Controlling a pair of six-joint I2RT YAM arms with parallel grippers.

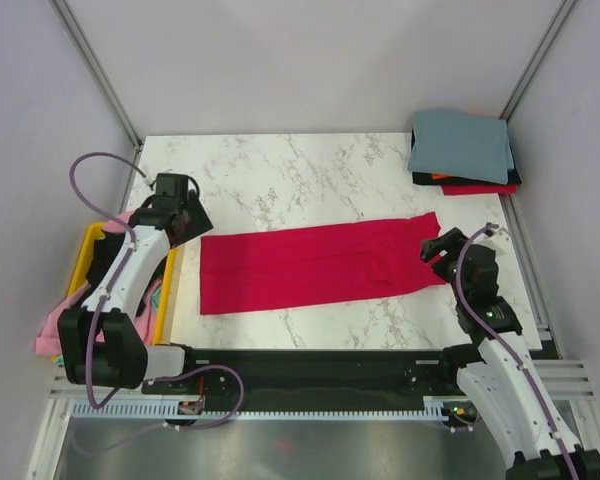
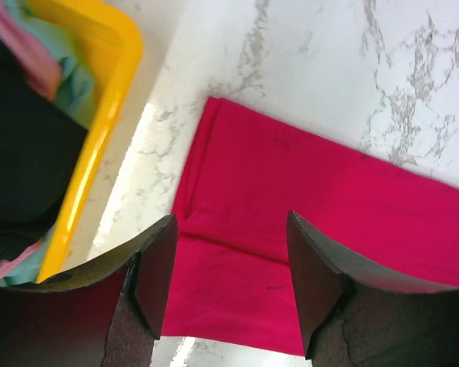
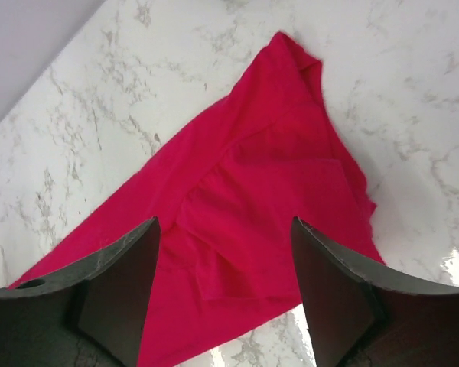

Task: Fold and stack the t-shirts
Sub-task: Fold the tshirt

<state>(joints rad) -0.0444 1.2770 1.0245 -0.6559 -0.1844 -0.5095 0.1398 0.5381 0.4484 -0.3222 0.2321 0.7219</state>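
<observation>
Left gripper [image 2: 229, 233] stands open and empty over the left end of the crimson t-shirt [image 1: 315, 265]. The right gripper [image 3: 226, 233] is over the right end, jaws likewise apart. The shirt lies as a long flat band between them. Beyond the right gripper is the folded stack [image 1: 463, 150], grey-blue on top.

Shirt [image 1: 320, 265] centre, stack [image 1: 460, 148] far R, bin [image 1: 166, 305] L

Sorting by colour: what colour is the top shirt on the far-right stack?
The top shirt is grey-blue, best seen in the top view.
</observation>
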